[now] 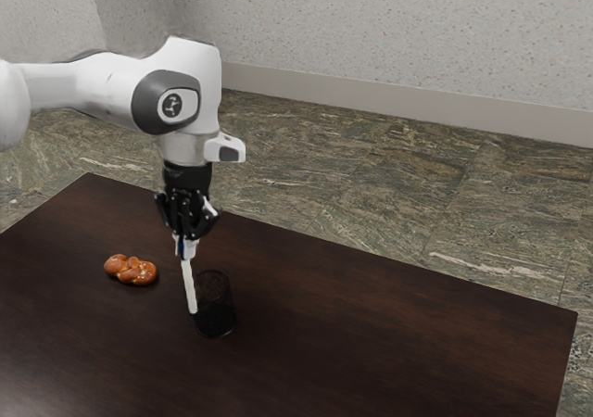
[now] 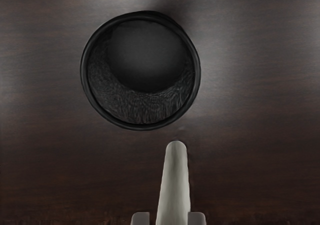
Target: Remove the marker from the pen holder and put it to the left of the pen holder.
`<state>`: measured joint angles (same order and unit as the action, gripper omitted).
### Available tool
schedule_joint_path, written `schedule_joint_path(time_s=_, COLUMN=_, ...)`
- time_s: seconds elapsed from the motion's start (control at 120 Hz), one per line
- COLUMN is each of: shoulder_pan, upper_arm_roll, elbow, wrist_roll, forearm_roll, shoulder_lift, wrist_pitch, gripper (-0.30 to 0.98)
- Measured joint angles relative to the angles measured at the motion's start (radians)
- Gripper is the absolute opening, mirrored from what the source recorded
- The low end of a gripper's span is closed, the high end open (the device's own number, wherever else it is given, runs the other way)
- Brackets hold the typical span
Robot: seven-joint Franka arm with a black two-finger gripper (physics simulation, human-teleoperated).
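Pen holder [image 1: 214, 306]: black, round, upright on the dark wood table [image 1: 371, 329]. Seen from above in the wrist view, a thick dark rim, then textured inner wall running down to a smooth round floor, both in plain sight. The marker [image 1: 191, 287] is outside the rim, just beside the holder on the exterior view's left. It is pale, long and slim, with a bit of blue near the top, and hangs close to upright, its lower end leaning slightly toward the exterior view's right. That end is low beside the holder's wall; whether it touches wall or tabletop, I cannot tell.

Claw [image 1: 186, 246]: black, pointing down, its fingers [image 2: 197, 218] drawn in to about the marker's width, one on each side, gripping it by the upper end. Held well above the holder's rim. White arm [image 1: 102, 88] reaches in from the exterior view's left.

Also on the table: a glossy brown braided bread roll [image 1: 131, 270], pale flecks on top, farther left than the marker and a little farther back, apart from both marker and holder.
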<state>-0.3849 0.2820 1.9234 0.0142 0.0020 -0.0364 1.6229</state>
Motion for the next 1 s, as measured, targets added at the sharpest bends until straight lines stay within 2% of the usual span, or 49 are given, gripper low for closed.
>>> schedule_joint_path(time_s=0.058, shoulder_pan=0.001, upper_arm_roll=0.029, elbow=0.020, wrist_roll=0.003, forearm_roll=0.016, shoulder_lift=-0.044, wrist_pitch=-0.021, gripper=-0.10)
schedule_joint_path(time_s=0.167, shoulder_pan=0.183, upper_arm_roll=0.049, elbow=0.004, wrist_roll=0.003, forearm_roll=0.045, shoulder_lift=-0.153, wrist_pitch=-0.044, gripper=-0.10)
schedule_joint_path(time_s=0.258, shoulder_pan=0.227, upper_arm_roll=0.054, elbow=-0.057, wrist_roll=-0.002, forearm_roll=0.057, shoulder_lift=-0.241, wrist_pitch=-0.052, gripper=-0.10)
schedule_joint_path(time_s=0.567, shoulder_pan=0.235, upper_arm_roll=0.052, elbow=-0.151, wrist_roll=-0.022, forearm_roll=0.030, shoulder_lift=-0.354, wrist_pitch=-0.044, gripper=-0.09)
schedule_joint_path(time_s=0.783, shoulder_pan=0.226, upper_arm_roll=0.042, elbow=-0.187, wrist_roll=-0.031, forearm_roll=-0.016, shoulder_lift=-0.410, wrist_pitch=-0.024, gripper=-0.01)
schedule_joint_path(time_s=1.0, shoulder_pan=0.232, upper_arm_roll=0.040, elbow=-0.188, wrist_roll=-0.041, forearm_roll=-0.070, shoulder_lift=-0.456, wrist_pitch=0.063, gripper=-0.06)
